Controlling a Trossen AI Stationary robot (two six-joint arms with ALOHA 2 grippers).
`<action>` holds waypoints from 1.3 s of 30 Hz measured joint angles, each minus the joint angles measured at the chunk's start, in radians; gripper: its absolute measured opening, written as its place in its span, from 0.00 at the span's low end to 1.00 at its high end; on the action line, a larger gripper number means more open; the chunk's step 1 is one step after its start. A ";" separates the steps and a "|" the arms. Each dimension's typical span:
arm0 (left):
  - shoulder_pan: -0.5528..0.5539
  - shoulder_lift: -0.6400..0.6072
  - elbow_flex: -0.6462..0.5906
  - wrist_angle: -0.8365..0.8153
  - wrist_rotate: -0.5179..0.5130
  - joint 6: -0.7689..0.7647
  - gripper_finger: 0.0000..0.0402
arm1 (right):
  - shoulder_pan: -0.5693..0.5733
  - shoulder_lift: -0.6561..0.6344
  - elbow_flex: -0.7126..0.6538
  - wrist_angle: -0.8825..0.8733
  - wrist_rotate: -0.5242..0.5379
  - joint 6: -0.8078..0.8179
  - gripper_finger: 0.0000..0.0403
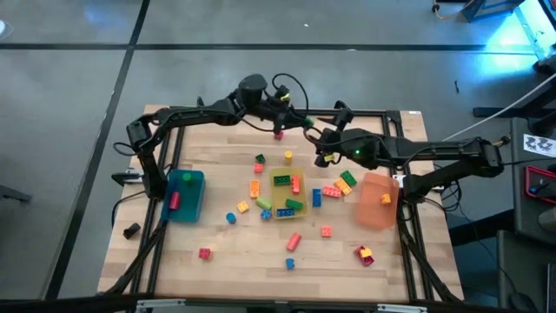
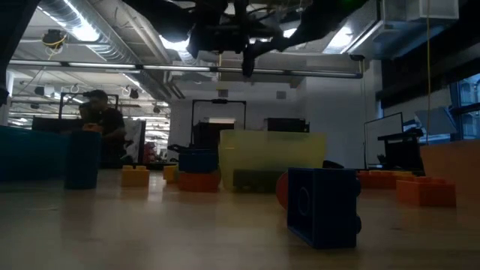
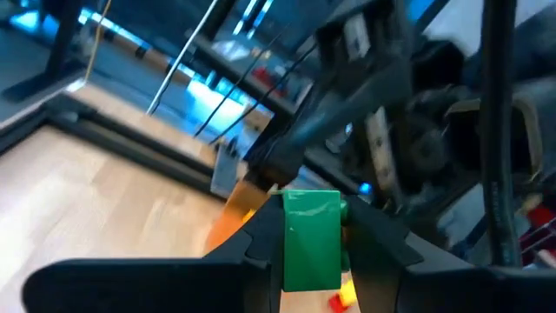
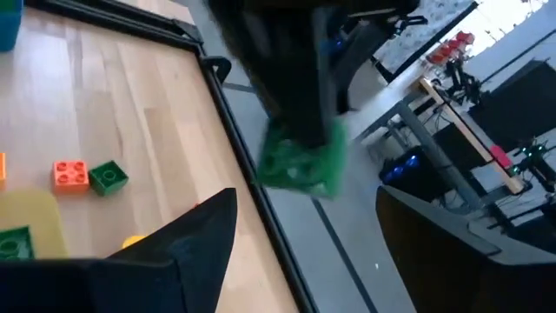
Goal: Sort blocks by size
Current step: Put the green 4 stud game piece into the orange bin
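The left gripper (image 3: 311, 261) was closed on a green block (image 3: 311, 236), which stood upright between its two dark fingers (image 3: 243, 248). In the high view this gripper (image 1: 306, 122) hung above the far edge of the table (image 1: 217, 165), beyond the yellow bin (image 1: 287, 191). The right wrist view showed the same green block (image 4: 302, 161) held under the other arm, past the table frame.

The right gripper (image 1: 323, 156) was just to the right of the far side of the yellow bin, close to the left gripper. Its fingers (image 4: 187, 235) stood wide apart and held nothing.

The yellow bin was at the middle of the table and had green, red and blue blocks inside. To its left lay an orange block (image 1: 254, 188) and a red block (image 1: 259, 166). To its right were a blue block (image 1: 316, 198) and an orange block (image 1: 331, 190). The orange bin (image 1: 379, 202) lay further right of the yellow bin, and the blue bin (image 1: 185, 196) well to its left, with a red block (image 1: 174, 201) in it. Nearer the front edge than the yellow bin lay a red block (image 1: 294, 241), and a blue block (image 1: 290, 263).
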 joint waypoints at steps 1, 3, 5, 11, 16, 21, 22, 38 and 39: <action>0.000 0.000 0.000 0.024 0.000 -0.016 0.21 | 0.000 0.002 0.000 0.004 0.000 -0.011 0.68; 0.001 0.000 0.000 0.063 0.000 -0.040 0.21 | 0.000 0.011 0.000 0.038 0.002 -0.020 0.68; 0.001 0.000 0.000 0.083 0.001 -0.051 0.21 | 0.000 0.014 0.000 0.052 0.011 -0.022 0.68; 0.001 0.000 0.000 0.086 -0.003 -0.049 0.21 | 0.000 0.026 0.000 0.156 0.075 -0.023 0.68; 0.001 0.000 0.000 0.086 -0.005 -0.050 0.21 | 0.000 0.038 0.000 0.172 0.078 -0.023 0.68; -0.012 0.000 0.000 0.086 -0.006 -0.050 0.21 | 0.000 0.059 0.000 0.170 0.072 -0.023 0.68; -0.017 0.000 0.000 0.086 -0.006 -0.050 0.21 | 0.000 0.060 0.000 0.168 0.072 -0.023 0.68; -0.044 0.000 0.000 0.082 -0.011 -0.021 0.23 | 0.001 0.066 0.000 0.208 0.057 -0.023 0.44; -0.044 0.000 0.000 0.081 -0.010 -0.013 0.23 | 0.001 0.066 0.000 0.206 0.054 -0.024 0.41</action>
